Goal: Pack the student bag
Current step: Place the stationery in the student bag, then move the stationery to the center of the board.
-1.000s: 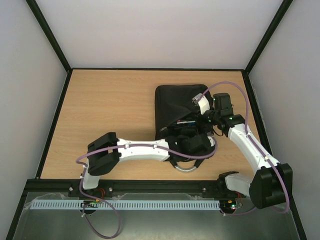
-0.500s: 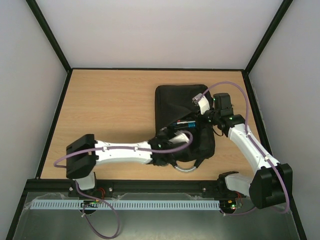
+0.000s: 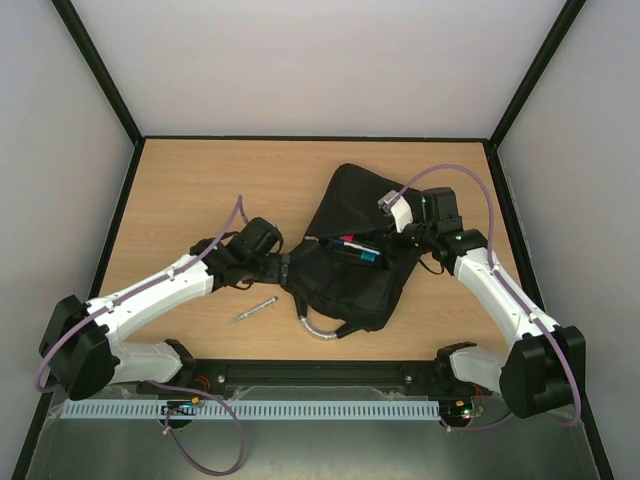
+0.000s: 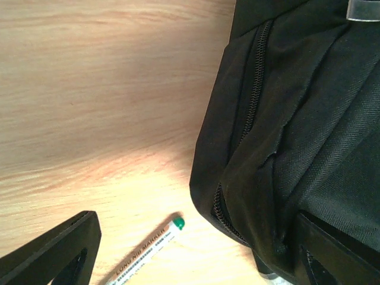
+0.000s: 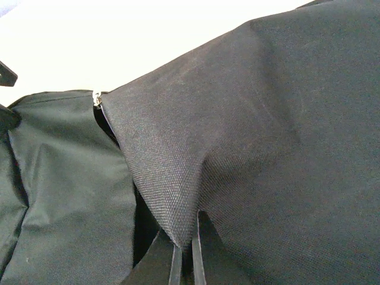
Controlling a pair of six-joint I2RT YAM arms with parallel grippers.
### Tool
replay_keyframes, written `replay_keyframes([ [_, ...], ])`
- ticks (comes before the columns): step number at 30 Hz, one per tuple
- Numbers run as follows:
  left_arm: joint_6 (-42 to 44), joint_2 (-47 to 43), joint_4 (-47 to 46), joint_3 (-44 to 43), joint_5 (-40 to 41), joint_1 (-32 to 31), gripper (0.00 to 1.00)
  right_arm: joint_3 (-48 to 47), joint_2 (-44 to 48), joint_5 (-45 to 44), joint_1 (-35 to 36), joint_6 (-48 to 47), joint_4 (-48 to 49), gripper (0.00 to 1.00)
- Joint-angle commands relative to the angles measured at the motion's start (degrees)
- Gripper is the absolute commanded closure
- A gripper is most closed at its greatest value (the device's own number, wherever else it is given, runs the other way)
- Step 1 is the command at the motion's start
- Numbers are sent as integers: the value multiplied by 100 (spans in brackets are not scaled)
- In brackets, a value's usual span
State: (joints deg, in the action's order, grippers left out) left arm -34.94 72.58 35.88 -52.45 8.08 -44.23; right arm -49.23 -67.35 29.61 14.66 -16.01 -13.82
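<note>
Top external view shows the student bag at centre right, its flap pinched by the closed right gripper to hold the mouth agape (pens show inside), while the left gripper gapes empty near a loose marker.

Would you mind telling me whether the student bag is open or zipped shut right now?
Open: the right tool pinches a flap of the student bag, and pens show in the gap.

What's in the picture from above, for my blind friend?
A black student bag lies on a wooden table, pens showing inside. The right gripper pinches its fabric; the open left gripper is beside it, near a loose marker.
</note>
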Motion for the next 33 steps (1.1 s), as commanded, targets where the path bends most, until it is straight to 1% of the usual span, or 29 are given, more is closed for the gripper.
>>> replay_keyframes([
  [1,239,-121,1076,277,-516,401,13,-177,152,98,-114,70,240,99],
  [3,315,-136,1014,379,-810,586,13,-188,152,89,-111,72,240,99],
  [6,535,-324,646,610,-1828,962,13,-188,169,71,-112,72,225,99],
  [7,582,-435,572,619,-2036,975,12,-185,170,66,-112,66,223,99],
  [10,619,-655,549,510,-2310,985,8,-185,179,68,-126,70,222,99],
  [14,620,-741,744,445,-2278,1132,4,-197,168,106,-129,66,214,99],
  [19,861,-693,791,667,-3129,1844,3,-198,191,107,-136,71,195,99],
  [22,1031,-709,775,725,-3608,2207,1,-200,209,96,-140,62,205,99],
  [24,1085,-702,824,701,-3691,2373,1,-196,201,98,-150,63,200,99],
  [27,1218,-667,968,651,-3471,2494,1,-197,196,99,-151,62,203,99],
  [33,1355,-631,1104,673,-3120,2524,3,-201,179,114,-156,54,196,99],
])
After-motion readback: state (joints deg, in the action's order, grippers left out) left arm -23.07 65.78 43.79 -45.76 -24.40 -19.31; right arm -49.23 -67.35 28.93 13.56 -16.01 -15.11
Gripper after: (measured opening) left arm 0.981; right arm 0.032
